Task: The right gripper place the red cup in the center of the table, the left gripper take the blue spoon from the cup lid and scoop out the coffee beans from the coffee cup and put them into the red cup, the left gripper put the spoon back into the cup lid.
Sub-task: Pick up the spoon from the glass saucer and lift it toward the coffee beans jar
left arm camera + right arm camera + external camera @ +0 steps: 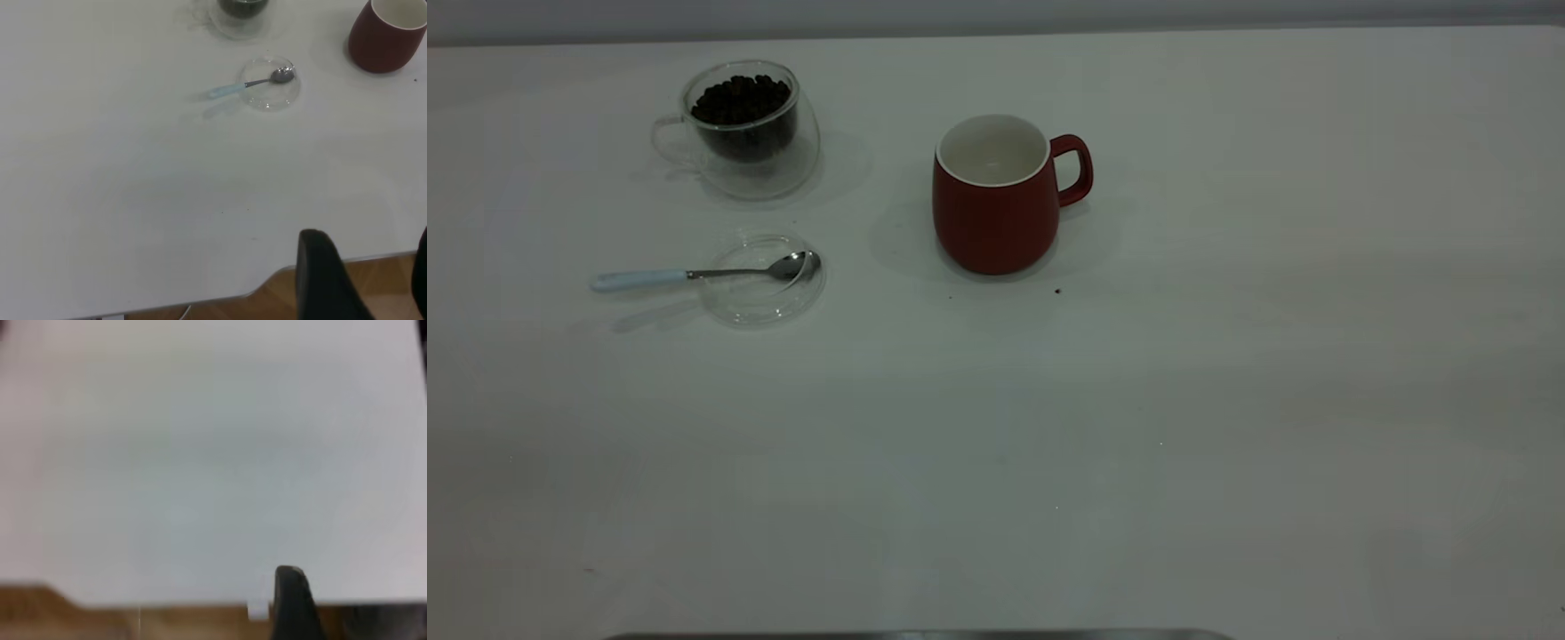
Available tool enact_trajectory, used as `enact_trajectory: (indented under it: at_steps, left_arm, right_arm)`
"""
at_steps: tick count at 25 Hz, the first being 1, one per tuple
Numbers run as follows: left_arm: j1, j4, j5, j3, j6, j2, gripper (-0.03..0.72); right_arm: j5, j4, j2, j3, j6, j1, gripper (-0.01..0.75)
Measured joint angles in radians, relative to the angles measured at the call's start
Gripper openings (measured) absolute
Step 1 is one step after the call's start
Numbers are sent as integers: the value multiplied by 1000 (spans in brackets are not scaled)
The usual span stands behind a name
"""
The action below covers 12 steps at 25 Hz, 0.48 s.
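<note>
I see the red cup (996, 200) upright near mid table (1227, 400), handle to the right. Spoon (703, 274) lies w/ bowl in the lid (763, 283), handle over the rim. Glass cup (743, 129) w/ beans (741, 100) stands behind the lid. Left gripper (363, 280) parked at the table edge, released, holding nothing. Right gripper (297, 603): open above the table, holding nothing.

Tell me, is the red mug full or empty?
Empty: the red mug stands upright and its white inside shows bare, with no beans in it.
</note>
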Motion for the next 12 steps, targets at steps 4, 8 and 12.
enact_trajectory:
  at_steps: [4, 8, 12]
  left_arm:
    - [0, 0, 0, 0, 0, 0, 389]
    - [0, 0, 0, 0, 0, -1, 389]
    - [0, 0, 0, 0, 0, -1, 389]
  right_arm:
    - [14, 0, -210, 0, 1, -43, 505]
    - [21, 4, -229, 0, 1, -91, 505]
    - [21, 7, -229, 0, 1, -104, 505]
